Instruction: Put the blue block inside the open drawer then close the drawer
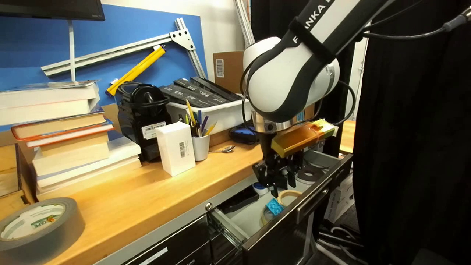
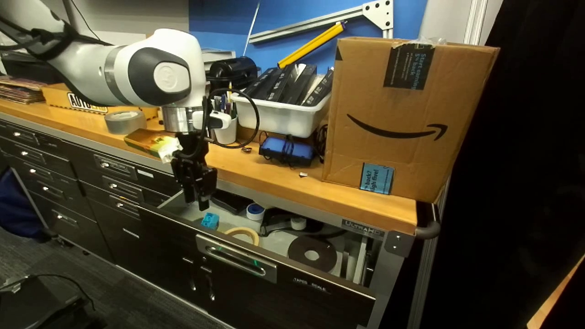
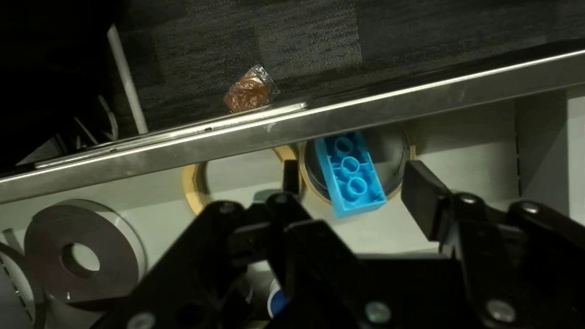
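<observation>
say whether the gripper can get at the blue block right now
Probably yes: the gripper is open above the drawer, and in the wrist view the blue block shows between its fingers, with nothing on top. The drawer's front edge is close, though, so the fingers might brush it.

The blue block (image 3: 351, 176) is smooth plastic. The drawer (image 3: 365, 114) has a satin metal rim. The worktop (image 1: 147, 195) is smooth wood; the carton (image 2: 402, 155) is matt cardboard.

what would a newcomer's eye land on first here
Likely the black-and-white arm, its open claw hanging over the pulled-out drawer. Next, the bright blue block inside that drawer, and in an exterior view the tall cardboard box at an end of the wooden worktop.
</observation>
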Motion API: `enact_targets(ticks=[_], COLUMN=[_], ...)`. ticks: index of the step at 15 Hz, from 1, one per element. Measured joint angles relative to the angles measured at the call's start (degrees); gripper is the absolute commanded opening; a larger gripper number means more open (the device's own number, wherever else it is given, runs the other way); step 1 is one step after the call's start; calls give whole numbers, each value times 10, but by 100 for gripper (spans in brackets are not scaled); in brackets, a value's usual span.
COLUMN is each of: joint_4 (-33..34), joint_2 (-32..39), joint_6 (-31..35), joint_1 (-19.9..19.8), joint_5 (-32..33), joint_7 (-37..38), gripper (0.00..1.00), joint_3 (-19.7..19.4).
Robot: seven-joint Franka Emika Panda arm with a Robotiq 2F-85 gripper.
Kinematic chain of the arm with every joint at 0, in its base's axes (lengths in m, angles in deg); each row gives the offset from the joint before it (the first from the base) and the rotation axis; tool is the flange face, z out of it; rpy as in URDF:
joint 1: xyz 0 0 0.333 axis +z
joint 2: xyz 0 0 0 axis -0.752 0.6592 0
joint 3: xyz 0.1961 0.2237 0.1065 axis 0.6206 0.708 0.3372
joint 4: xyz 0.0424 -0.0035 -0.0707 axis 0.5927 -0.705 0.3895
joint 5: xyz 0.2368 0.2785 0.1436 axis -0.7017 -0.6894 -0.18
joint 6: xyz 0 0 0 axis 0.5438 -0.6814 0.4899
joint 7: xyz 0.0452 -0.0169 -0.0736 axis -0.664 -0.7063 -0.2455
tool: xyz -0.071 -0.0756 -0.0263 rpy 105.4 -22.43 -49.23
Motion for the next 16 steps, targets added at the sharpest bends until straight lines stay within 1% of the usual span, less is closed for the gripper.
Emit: enact_targets(ticks=[1,2,6,9,11,13,14,16], joint_4=[-4,-7,-31,-53,-62,-64,-64,-65], joint_2=[-2,-4,-9,-2,13,38,50,69], joint_6=[2,-2,-40,-73,-74,-59,-38,19], joint_1=[-1,-2,-16,-24,-26,-25,-25,-22], joint_5=[-1,-1,-1,-1,-2,-2,-2,10], joint_7=[0,-1,-19,-58,-74,-65,-49,10], gripper=[98,100,100,99,100,100,100,100], joint_3=[0,-1,-11,-17,-17,-16,-16,-16])
